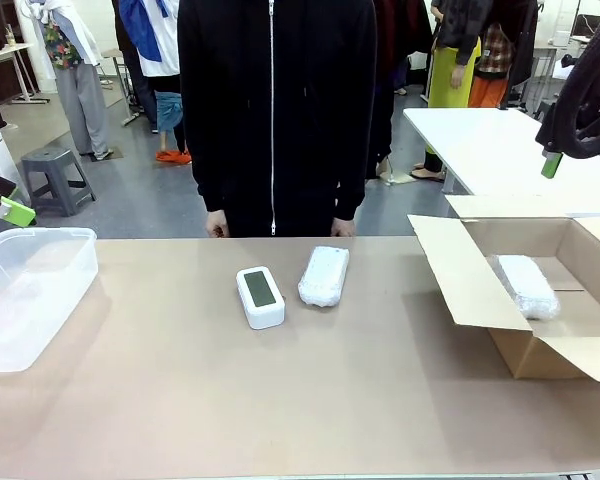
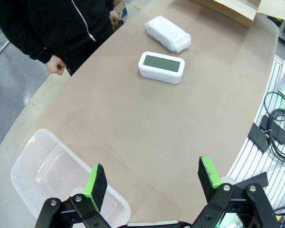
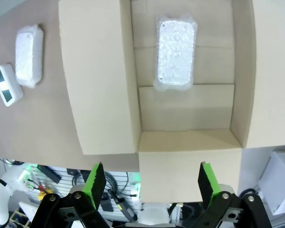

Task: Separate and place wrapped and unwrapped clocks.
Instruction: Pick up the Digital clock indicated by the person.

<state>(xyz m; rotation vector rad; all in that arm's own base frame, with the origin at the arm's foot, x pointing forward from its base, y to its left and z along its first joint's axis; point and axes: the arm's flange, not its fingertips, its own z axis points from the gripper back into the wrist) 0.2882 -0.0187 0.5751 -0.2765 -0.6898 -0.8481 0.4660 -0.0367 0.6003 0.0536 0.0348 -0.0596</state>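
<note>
A bare white clock (image 1: 260, 296) (image 2: 161, 67) (image 3: 7, 85) with a dark screen lies mid-table. Right beside it lies a bubble-wrapped clock (image 1: 324, 275) (image 2: 167, 33) (image 3: 28, 56). A second wrapped clock (image 1: 526, 286) (image 3: 176, 51) rests inside the cardboard box (image 1: 570, 345) (image 3: 104, 76) at the right. My left gripper (image 2: 152, 183) hovers open and holding nothing above the table's left end, partly over the clear plastic bin (image 1: 28, 290) (image 2: 47, 171). High above the box, my right gripper (image 3: 152, 183) is open with nothing between its fingers.
A person in a black zipped jacket (image 1: 275, 110) stands at the far edge, hands (image 1: 217, 226) hanging just behind the table. Cables (image 2: 280, 123) run along the robot-side edge. Bare tabletop stretches between the bin, the clocks and the box.
</note>
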